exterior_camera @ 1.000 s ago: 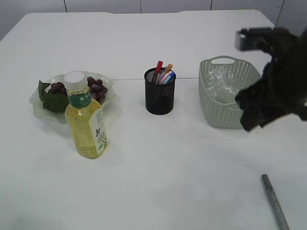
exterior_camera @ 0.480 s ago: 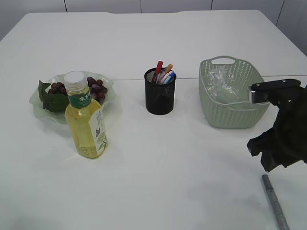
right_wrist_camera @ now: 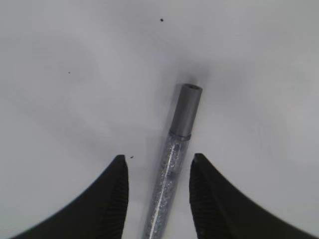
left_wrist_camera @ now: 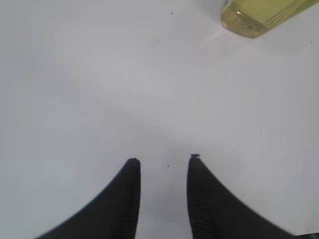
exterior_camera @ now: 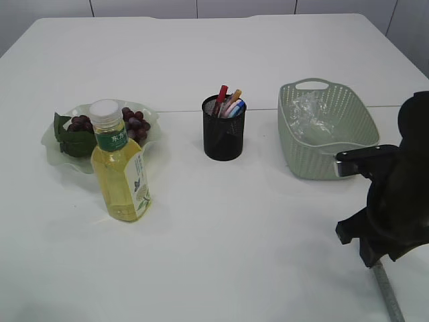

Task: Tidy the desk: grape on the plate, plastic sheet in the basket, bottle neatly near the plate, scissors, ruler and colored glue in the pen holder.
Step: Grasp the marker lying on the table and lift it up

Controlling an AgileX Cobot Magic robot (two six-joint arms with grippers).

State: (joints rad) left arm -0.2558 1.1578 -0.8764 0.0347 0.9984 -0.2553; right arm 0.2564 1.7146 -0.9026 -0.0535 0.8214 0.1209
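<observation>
Near the front edge on the right, the right gripper (right_wrist_camera: pixel 157 164) is hanging low over the glitter glue pen (right_wrist_camera: pixel 174 164) with its claw spread, one finger on each side, ready to pinch it. Further back, the pen holder (exterior_camera: pixel 224 129) is waiting for it. Off to the side, the left gripper (left_wrist_camera: pixel 163 167) is hanging spread and empty over the table (left_wrist_camera: pixel 99 89) near the bottle (left_wrist_camera: pixel 261 15).

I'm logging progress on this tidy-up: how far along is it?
Done, it seems: grapes on the plate, plastic sheet in the basket, bottle beside the plate, several items in the pen holder. In hand: the open right claw straddles the glitter glue, ungripped. Left: putting it in the holder.
</observation>
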